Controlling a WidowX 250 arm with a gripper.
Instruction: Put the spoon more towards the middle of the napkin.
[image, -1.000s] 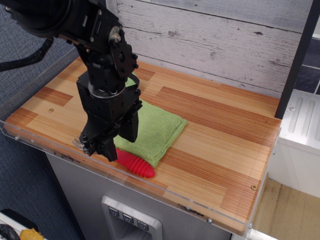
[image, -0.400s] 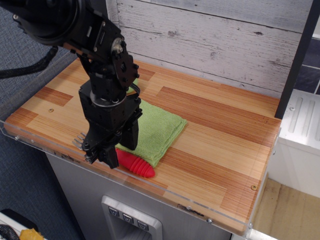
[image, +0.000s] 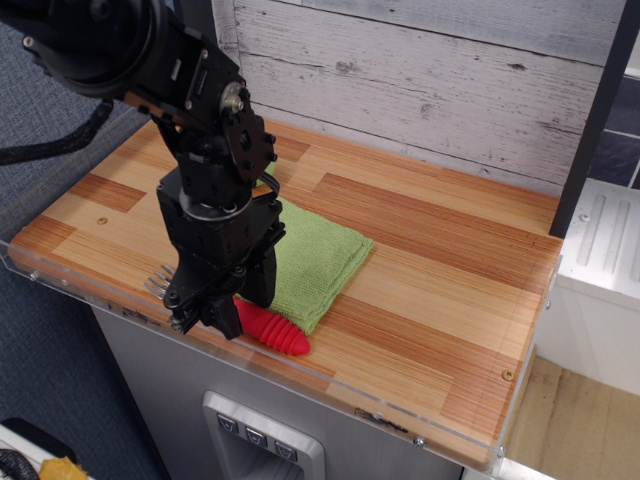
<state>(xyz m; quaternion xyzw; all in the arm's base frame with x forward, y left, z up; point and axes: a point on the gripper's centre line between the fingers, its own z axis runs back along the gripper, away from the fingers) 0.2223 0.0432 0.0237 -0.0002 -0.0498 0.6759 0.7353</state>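
observation.image, end effector (image: 207, 312) over spoon (image: 268, 331) at napkin (image: 312, 257) front edge, grip state unclear

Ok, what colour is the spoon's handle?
Red, ribbed plastic; the spoon shows clearly in the observation.image view, beside the gripper.

Hidden and cut-off parts

The spoon (image: 272, 331) is covered at mid-length by the gripper (image: 212, 318); the jaws' state cannot be told. The napkin (image: 318, 258) is partly hidden.
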